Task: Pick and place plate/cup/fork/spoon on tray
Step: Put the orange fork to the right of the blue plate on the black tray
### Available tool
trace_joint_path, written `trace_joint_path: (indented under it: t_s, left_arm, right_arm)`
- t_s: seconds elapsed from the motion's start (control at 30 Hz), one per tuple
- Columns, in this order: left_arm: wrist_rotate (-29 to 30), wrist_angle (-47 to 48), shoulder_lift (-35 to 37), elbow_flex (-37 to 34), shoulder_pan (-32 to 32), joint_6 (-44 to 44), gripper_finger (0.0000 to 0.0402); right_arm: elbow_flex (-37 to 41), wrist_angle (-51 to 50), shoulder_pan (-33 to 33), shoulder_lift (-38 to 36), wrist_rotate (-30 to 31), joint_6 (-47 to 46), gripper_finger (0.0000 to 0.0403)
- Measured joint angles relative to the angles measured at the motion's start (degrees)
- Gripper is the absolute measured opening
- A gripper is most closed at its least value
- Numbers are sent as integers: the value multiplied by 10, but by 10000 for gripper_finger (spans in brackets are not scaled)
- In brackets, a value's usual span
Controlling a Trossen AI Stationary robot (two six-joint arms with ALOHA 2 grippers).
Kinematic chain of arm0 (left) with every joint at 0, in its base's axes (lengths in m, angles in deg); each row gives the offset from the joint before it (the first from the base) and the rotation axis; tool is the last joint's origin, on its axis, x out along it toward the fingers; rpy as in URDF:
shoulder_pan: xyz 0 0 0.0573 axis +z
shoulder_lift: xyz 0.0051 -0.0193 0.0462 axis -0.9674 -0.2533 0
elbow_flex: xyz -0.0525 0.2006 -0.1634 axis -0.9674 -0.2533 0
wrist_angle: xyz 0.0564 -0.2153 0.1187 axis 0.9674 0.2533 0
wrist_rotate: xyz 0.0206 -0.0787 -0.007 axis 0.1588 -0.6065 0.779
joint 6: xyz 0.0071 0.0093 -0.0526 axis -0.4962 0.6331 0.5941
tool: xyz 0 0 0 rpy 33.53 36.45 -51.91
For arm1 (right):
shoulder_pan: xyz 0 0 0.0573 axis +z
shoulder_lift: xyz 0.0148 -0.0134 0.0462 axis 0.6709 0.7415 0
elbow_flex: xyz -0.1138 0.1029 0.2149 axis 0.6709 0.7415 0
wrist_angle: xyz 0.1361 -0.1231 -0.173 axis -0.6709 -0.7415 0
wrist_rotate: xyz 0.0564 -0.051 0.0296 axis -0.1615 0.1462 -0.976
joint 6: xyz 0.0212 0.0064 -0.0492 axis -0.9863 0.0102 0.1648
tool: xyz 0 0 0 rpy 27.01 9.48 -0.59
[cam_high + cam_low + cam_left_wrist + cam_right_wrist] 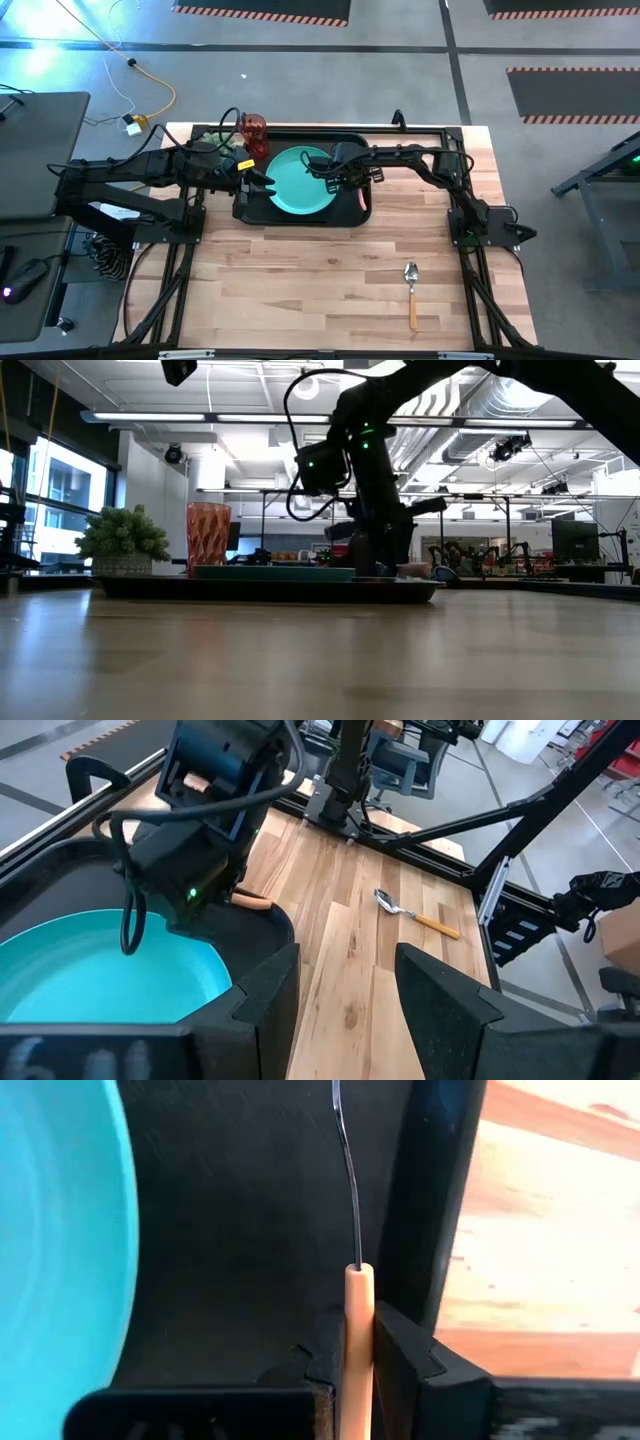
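The black tray (360,212) lies at the table's far middle with the teal plate (298,182) on it. The red-brown cup (253,133) stands at the tray's far left corner. My right gripper (350,1345) is low over the tray's right strip, between the plate and the rim, and is shut on the fork (357,1295). My left gripper (340,990) is open and empty over the tray's left end, at the plate's left edge (268,183). The spoon (411,290) lies flat on the bare wood at the near right. My right gripper pinches the fork's orange wooden handle (358,1300) between its two fingers, close to where the metal neck (350,1170) begins. The fingers come from above, slanting, and lie across the handle. The fork runs along the tray floor beside the right rim; whether it rests on the floor I cannot tell.
A green potted plant (125,540) stands beside the cup at the tray's far left. The tray's raised right rim (440,1180) runs close beside the fork. Open wood (300,290) covers the table's near half. The handle's free end (250,901) sticks out from my right gripper.
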Motion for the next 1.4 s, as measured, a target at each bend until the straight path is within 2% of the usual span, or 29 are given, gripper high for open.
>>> trace_joint_path:
  t_s: [0.37, 0.93, 1.4]
  left_arm:
    - [0, 0, 0, 0, 0, 0, 156]
    - [0, 0, 0, 0, 0, -6, 156]
    - [0, 0, 0, 0, 0, -6, 156]
  right_arm:
    - [0, 2, -5, 13, 38, -43, 23]
    - [13, 21, -32, 14, -2, -47, 24]
    - [12, 21, -50, 14, -13, -19, 52]
